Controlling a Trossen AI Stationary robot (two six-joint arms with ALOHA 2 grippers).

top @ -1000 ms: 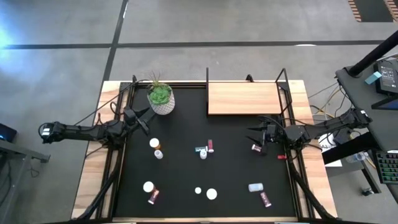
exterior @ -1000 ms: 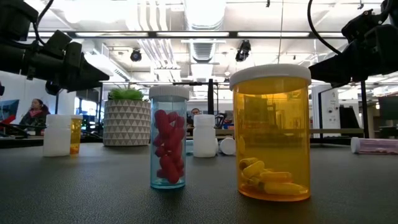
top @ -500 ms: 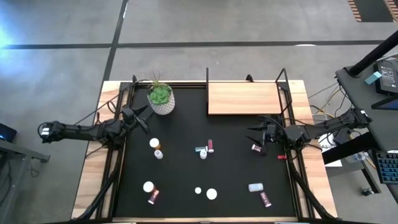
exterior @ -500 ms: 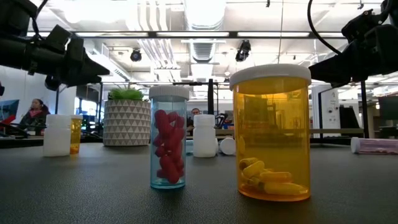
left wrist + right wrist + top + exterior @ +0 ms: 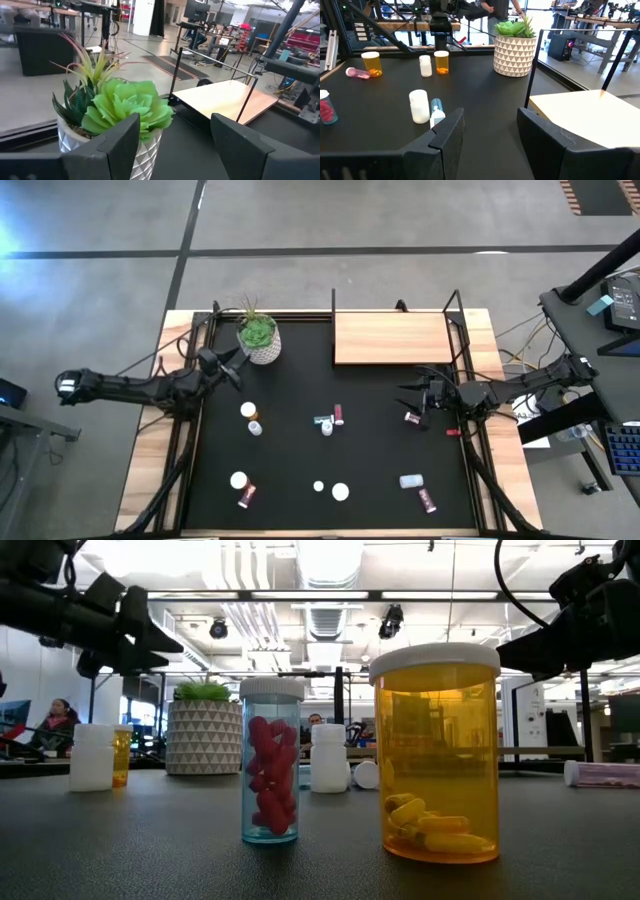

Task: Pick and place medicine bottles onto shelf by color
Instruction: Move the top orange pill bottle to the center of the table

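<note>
Black mat [image 5: 300,455] on a wood table, open workshop floor behind it.

Left gripper [image 5: 232,365] is at the far left of the mat. Its fingers are spread wide with nothing between them, and the wrist view looks straight at the succulent in the white plant pot [image 5: 259,342]. Over the last second it's lifted a little and crept toward that pot, which takes it away from the bottles. I'd read that as a reach for the pot.

Right gripper [image 5: 412,398] hasn't budged. It hangs over the right side of the mat, also parted and empty, with a pink bottle [image 5: 411,418] just near of its tips. That bottle looks tipped over, long axis roughly left-right, but it's too small for me to be sure.

Further out, the medicine bottles are all on the mat:
- An orange one [image 5: 249,411] and a white one stand on the left.
- A small cluster sits in the middle.
- The rest are along the near edge.
- Closest to the low camera, an orange bottle [image 5: 435,755] and a clear bottle of red pills [image 5: 270,762] stand upright, caps up.
- A pale bottle [image 5: 410,480] near right lies on its side, axis running left-right.

The shelf [image 5: 392,338] at far right holds nothing so far, so the sorting hasn't really started.
</note>
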